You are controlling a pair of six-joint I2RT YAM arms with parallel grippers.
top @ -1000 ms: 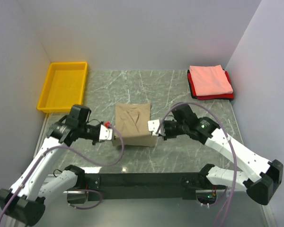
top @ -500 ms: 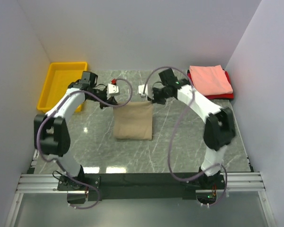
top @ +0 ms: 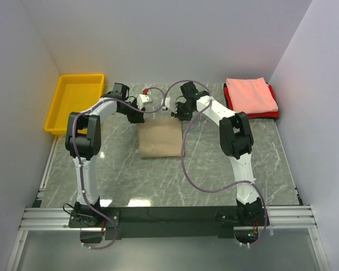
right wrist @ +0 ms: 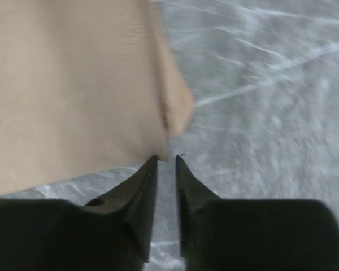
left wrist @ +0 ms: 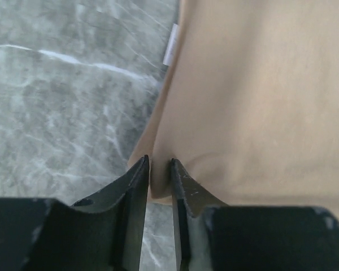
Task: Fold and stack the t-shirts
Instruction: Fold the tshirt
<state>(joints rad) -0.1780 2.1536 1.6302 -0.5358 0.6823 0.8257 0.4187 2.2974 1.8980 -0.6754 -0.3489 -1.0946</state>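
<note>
The tan t-shirt [top: 160, 141] lies at the centre of the grey veined marble table [top: 214, 164] as a flat, smooth, roughly square fold. The left gripper [left wrist: 158, 161] stands at its 11 o'clock corner with the black fingers slightly open at the cloth edge. The right gripper [right wrist: 166, 158] stands at 1 o'clock with the fingers nearly together at the corner; grip cannot be told. At 2 o'clock a folded salmon pink t-shirt [top: 251, 95] rests on a red t-shirt [top: 254, 116], and at 10 o'clock sits a yellow plastic bin [top: 76, 104].
</note>
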